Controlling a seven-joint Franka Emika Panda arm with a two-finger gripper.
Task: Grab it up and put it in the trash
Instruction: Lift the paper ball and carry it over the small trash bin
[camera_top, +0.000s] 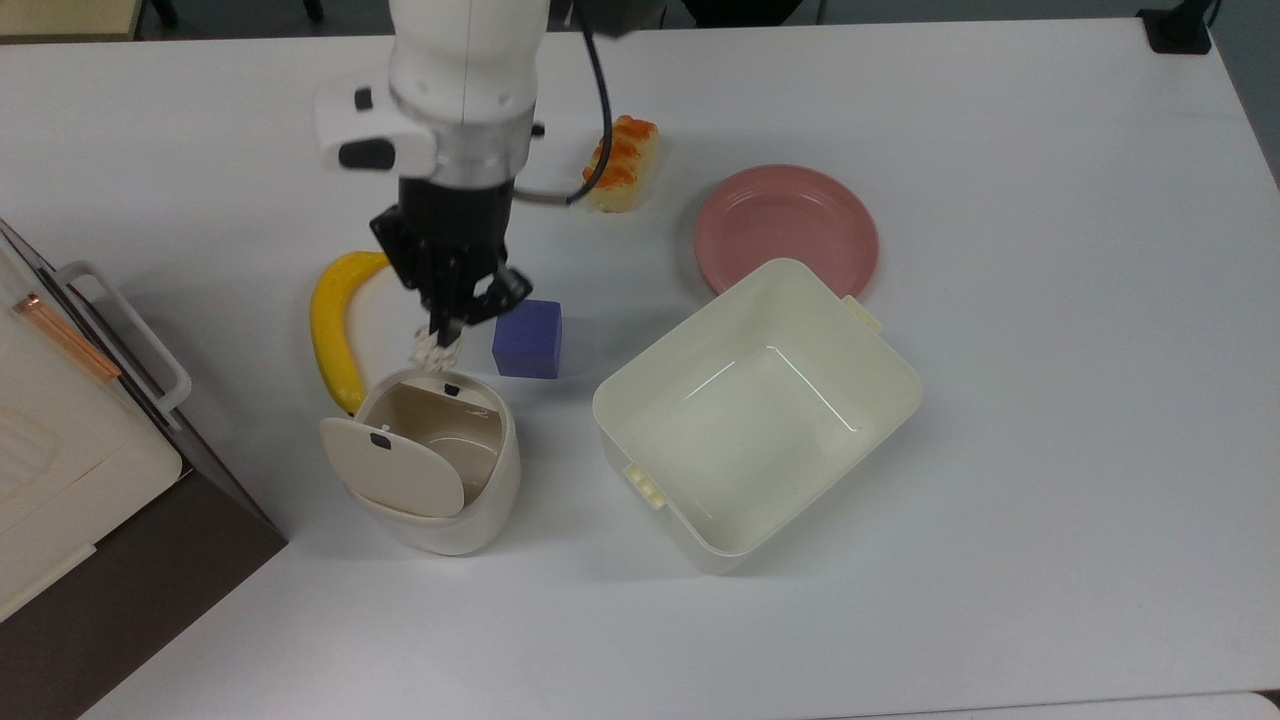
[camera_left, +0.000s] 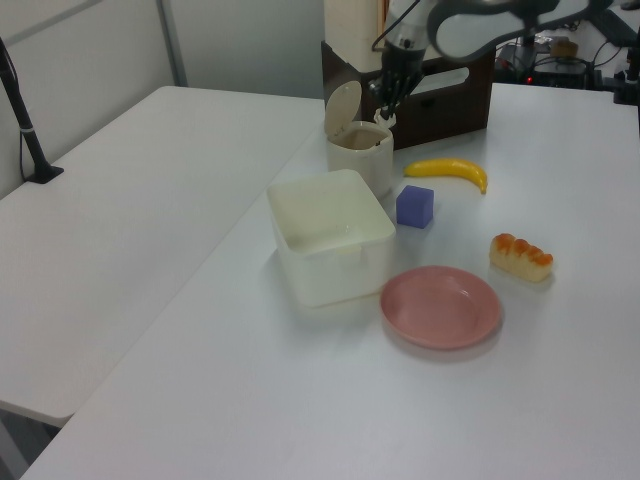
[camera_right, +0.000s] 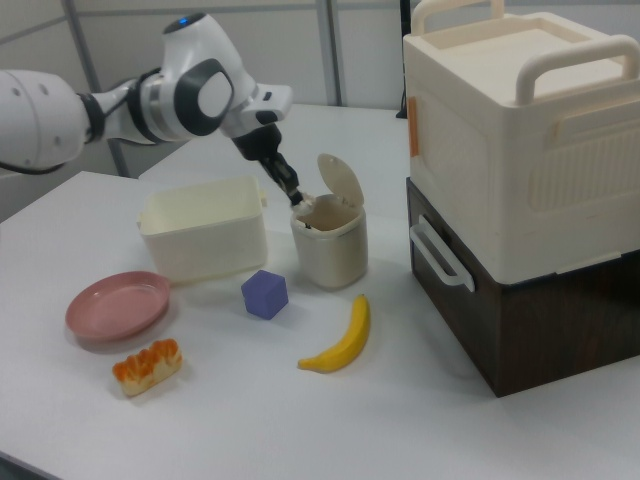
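Paper ball (camera_top: 431, 352) pinched in pincer (camera_top: 441, 338) — above bin (camera_top: 470, 500) rim.

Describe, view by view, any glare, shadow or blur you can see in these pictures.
Top view: a bright glare line on the square tub's floor; soft shadow beside the purple cube. Left view: the arm is blurred. Right view: even light, faint shadow under the banana.

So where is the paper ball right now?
The paper ball is pinched in the tool, off the table at the open trash bin's rim, left of the purple cube in the top view.
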